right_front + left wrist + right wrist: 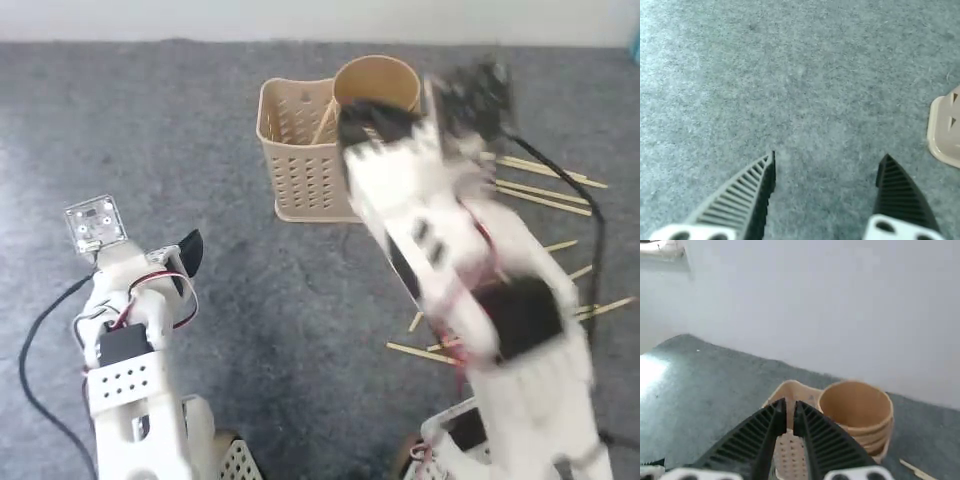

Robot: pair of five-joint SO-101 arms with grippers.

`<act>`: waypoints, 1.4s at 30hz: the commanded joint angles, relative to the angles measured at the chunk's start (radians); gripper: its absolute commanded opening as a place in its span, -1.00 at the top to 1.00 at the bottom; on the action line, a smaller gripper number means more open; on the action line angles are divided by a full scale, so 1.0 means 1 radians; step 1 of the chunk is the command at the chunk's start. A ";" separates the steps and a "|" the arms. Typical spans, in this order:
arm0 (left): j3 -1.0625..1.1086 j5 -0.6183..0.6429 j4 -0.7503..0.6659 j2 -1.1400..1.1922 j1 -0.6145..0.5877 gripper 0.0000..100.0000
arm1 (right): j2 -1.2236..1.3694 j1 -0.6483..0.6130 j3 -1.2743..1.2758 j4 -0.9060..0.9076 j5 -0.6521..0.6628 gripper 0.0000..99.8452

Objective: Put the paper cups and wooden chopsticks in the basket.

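Grey felt mat spread under me, plain white wall rising from the mat's far edge, bright glare patch on the mat near that edge.

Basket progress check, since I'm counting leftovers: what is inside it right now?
A stack of paper cups stands in the basket, with what looks like a chopstick leaning beside it. Its bottom is hidden by its walls and the right arm.

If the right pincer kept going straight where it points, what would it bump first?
Most likely the basket: the right pincer points at its near rim, beside the stacked paper cups. Depth is hard to judge, so it might pass just above.
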 commanded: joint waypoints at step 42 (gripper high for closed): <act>-0.008 -0.005 -0.021 0.006 -0.005 0.38 | 0.786 0.677 0.144 0.203 0.503 0.69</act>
